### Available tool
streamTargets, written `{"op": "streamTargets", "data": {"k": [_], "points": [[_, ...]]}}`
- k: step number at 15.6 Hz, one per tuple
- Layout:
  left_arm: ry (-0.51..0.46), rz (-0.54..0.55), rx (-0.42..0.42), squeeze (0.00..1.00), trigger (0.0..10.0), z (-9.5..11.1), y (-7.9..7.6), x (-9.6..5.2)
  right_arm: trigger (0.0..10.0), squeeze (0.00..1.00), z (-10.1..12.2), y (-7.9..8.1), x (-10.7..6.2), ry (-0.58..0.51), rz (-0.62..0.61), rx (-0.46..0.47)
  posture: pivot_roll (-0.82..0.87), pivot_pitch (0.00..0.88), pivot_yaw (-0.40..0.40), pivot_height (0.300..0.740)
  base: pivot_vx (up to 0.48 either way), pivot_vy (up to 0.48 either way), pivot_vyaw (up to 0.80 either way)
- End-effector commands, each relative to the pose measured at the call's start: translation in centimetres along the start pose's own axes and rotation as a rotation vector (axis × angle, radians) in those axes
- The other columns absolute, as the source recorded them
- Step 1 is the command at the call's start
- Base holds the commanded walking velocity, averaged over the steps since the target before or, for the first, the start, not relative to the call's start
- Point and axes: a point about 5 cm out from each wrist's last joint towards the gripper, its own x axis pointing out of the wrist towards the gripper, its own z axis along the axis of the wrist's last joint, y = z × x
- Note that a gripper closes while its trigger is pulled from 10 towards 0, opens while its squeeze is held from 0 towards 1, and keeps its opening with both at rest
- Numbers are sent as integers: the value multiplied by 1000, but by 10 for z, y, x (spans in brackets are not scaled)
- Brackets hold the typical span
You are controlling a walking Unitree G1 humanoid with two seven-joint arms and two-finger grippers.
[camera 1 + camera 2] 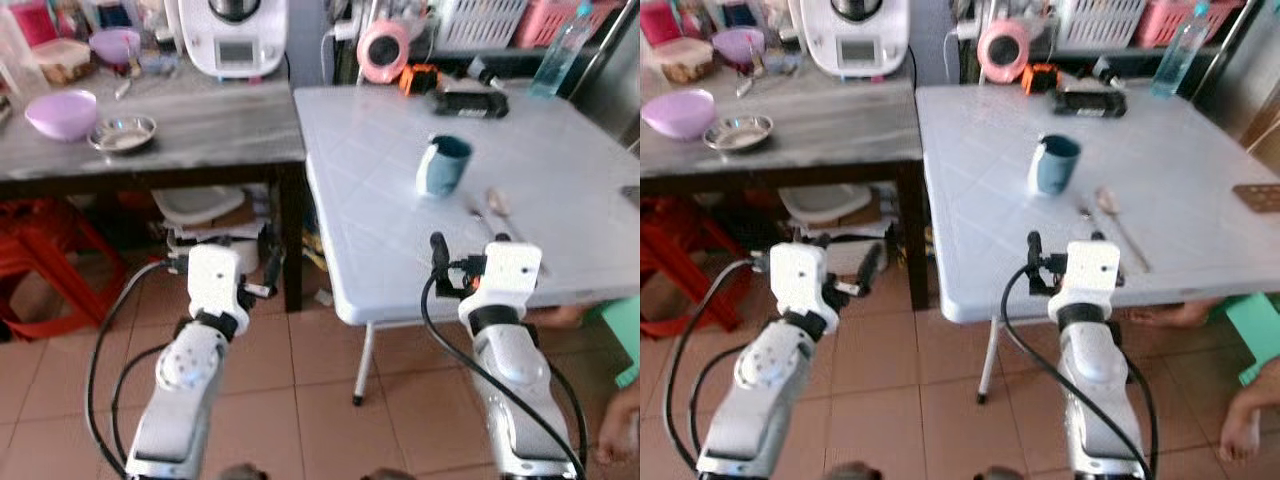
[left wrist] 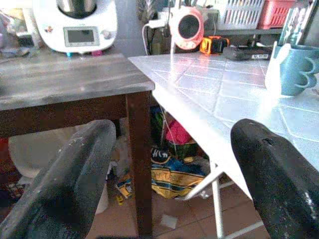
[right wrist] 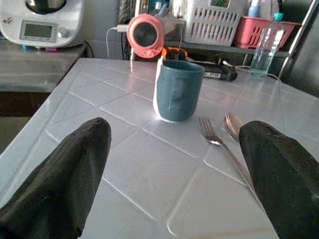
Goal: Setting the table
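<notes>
Mug (image 3: 178, 89), fork (image 3: 223, 146) and spoon (image 3: 232, 124) lie just ahead of the wide-open, empty right pincer (image 3: 174, 174).

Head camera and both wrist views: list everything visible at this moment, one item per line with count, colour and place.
folding table: 1, white, front right
mug: 1, teal, mid white table
fork: 1, metal, right of mug
spoon: 1, metal, beside fork
wooden table: 1, grey-topped, left
bowls: 2, lilac, wooden table
dish: 1, metal, beside bowl
kitchen machine: 1, white, back of wooden table
bottle: 1, clear, far right
stool: 1, red, under wooden table
left gripper: open, low beside the white table's edge
right gripper: open, at white table's near edge
</notes>
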Motion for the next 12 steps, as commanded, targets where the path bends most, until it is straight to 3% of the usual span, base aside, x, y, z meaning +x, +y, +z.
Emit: {"op": "streamTargets", "data": {"k": [1,9,12], "points": [[-3,18,10,0,10000,2,4,0,10000,0,3,6,1,-12,29,0,25,17,2,740,0,-334,0],[-3,15,10,0,10000,3,2,1,10000,0,1,8,0,-3,43,-2,30,20,-7,740,0,-294,0],[-22,4,-4,0,10000,5,2,1,10000,0,2,10,0,-7,52,1,26,26,6,740,0,0,0]]}}
